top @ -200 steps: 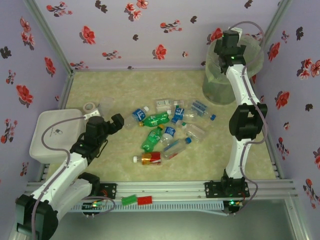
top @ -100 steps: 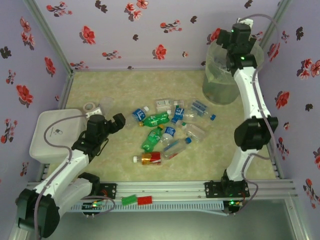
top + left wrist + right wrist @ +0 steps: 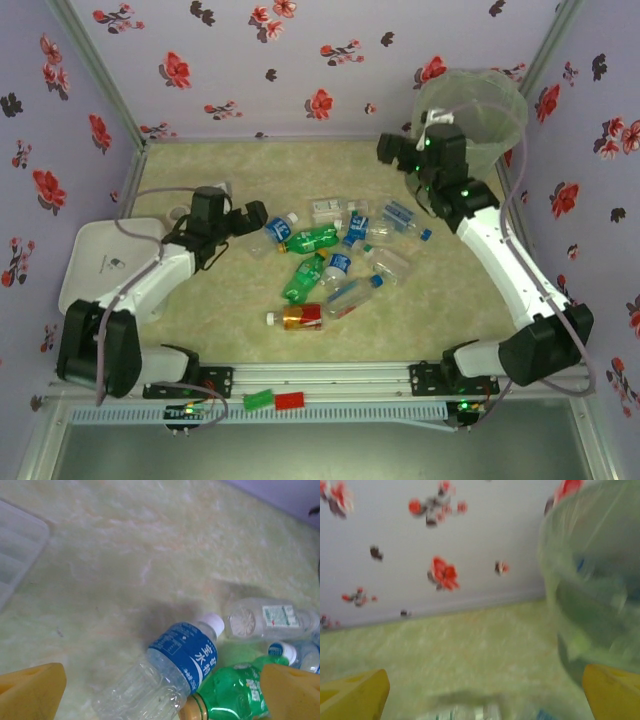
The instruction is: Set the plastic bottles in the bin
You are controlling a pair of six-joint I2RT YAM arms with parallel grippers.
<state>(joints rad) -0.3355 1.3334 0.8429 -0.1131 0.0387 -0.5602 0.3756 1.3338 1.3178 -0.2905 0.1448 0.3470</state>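
— Left pincer (image 3: pixel 250 215): how does it stand?

— Spread wide, with nothing in it. Its wrist view has the yellow fingertips (image 3: pixel 31 692) at the two bottom corners. Between them a clear bottle with a blue label (image 3: pixel 176 667) and a white cap lies on the tabletop (image 3: pixel 125 555). Neither finger touches it.

— And beside that one?

— A green bottle (image 3: pixel 232 695) lies right against it, close by the right-hand fingertip. Farther off is a clear bottle with a white label (image 3: pixel 270 617), its base turned toward the camera.

— What about the right pincer (image 3: pixel 392 150)?

— Open as well, and empty, up in the air just left of the bin (image 3: pixel 470 105). Its wrist view is blurred, with the bin's grey-green wall at the right.

— Where are the plastic bottles (image 3: pixel 338 265)?

— In a loose scatter on their sides at the middle of the tabletop, between the two arms and apart from the bin. An amber bottle with a red label (image 3: pixel 300 318) lies nearest the arm bases. The bin stands in the far right corner, and what is inside it I cannot tell.

— Anything else?

— A white tray (image 3: pixel 90 265) lies at the left edge. A roll of tape (image 3: pixel 180 213) sits just beyond it, near the left arm's wrist.
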